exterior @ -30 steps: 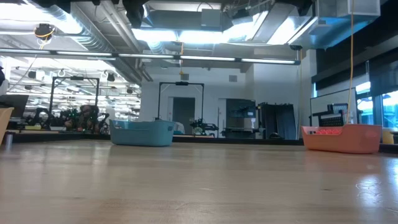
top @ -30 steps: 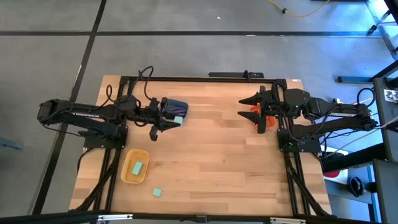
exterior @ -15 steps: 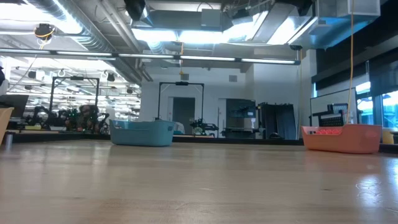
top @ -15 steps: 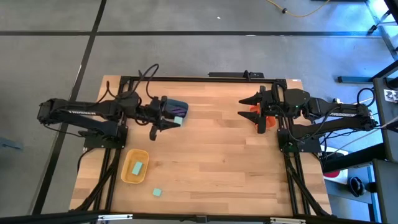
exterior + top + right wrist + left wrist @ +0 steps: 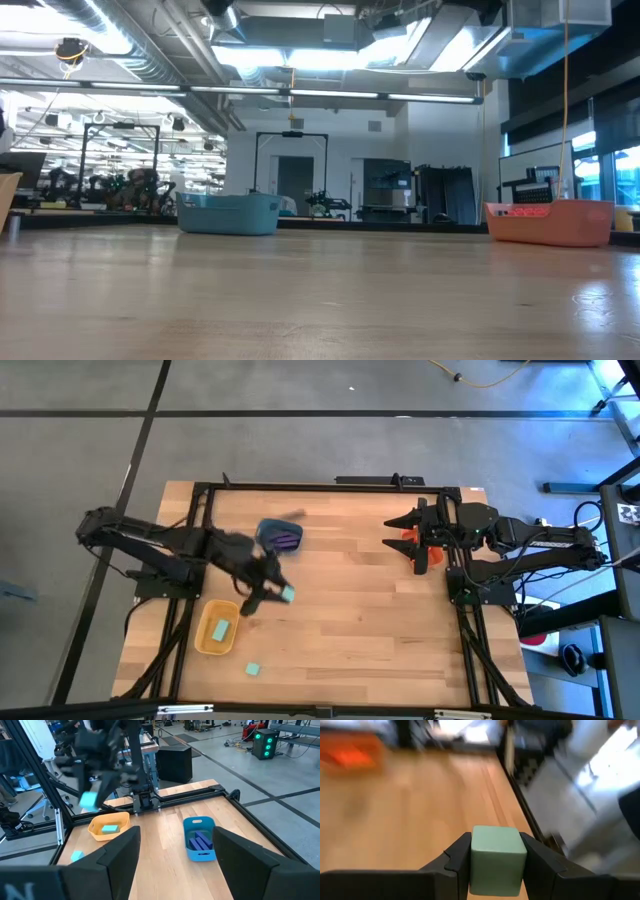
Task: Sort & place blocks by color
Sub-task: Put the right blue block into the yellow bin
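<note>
One mint-green block [image 5: 498, 861] clamped in left tool [image 5: 268, 594], between blue tub [image 5: 281, 536] and yellow tub [image 5: 217, 627]; right tool [image 5: 408, 535] wide, empty; no legible writing

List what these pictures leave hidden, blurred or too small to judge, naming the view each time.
- High view: the left gripper and its mint-green block are smeared by motion.
- High view: the orange tub sits under the right gripper; its contents are hidden.
- Low view: the blue tub shows only its wall, not its contents.
- Left wrist view: the background is blurred.
</note>
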Controlling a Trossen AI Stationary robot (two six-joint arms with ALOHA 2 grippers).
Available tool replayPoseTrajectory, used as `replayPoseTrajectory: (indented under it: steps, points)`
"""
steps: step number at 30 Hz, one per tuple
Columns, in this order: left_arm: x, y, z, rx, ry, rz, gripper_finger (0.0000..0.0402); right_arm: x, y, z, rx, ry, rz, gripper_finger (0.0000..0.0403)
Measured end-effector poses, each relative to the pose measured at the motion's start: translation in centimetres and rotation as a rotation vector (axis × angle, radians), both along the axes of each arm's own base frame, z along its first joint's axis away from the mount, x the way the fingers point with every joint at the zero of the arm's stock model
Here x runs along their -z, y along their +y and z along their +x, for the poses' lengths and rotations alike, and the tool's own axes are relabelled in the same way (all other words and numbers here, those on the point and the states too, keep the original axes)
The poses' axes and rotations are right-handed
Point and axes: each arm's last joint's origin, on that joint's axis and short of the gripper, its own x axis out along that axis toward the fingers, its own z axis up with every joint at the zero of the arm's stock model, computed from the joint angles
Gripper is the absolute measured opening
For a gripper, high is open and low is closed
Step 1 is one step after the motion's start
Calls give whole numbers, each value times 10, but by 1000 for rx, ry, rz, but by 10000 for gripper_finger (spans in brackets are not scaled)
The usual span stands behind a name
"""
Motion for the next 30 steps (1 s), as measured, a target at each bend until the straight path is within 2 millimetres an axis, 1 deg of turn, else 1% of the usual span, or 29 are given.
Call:
replayPoseTrajectory:
  steps: [4, 7, 10, 12, 14, 18, 23, 25, 28, 30]
  points:
    - [11, -32, 4, 93, 223, -2, 124, 0, 0, 0, 1, 0, 0, 250]
    - [25, -58, -2, 131, 378, -32, 124, 0, 0, 0, 1, 0, 0, 250]
    - [36, -80, -15, 132, 521, -28, 124, 0, 0, 0, 0, 0, 0, 250]
    - [45, -92, -26, 99, 610, 22, 124, 0, 0, 0, 0, 0, 0, 250]
    - [54, -99, -39, 60, 679, 91, 124, 0, 0, 0, 0, 0, -1, 250]
    - [82, -105, -57, 6, 778, 140, 124, 0, 0, 0, 0, 1, -4, 250]
    - [119, -96, -71, -59, 892, 201, 124, 0, 0, 0, 0, 2, -5, 250]
    - [128, -90, -73, -100, 907, 219, 124, 0, 0, 0, 0, 2, -5, 250]
    - [135, -85, -73, -181, 863, 278, 124, 0, 0, 0, 0, 3, -6, 250]
    - [142, -82, -77, -191, 870, 307, 124, 0, 0, 0, -1, 3, -7, 250]
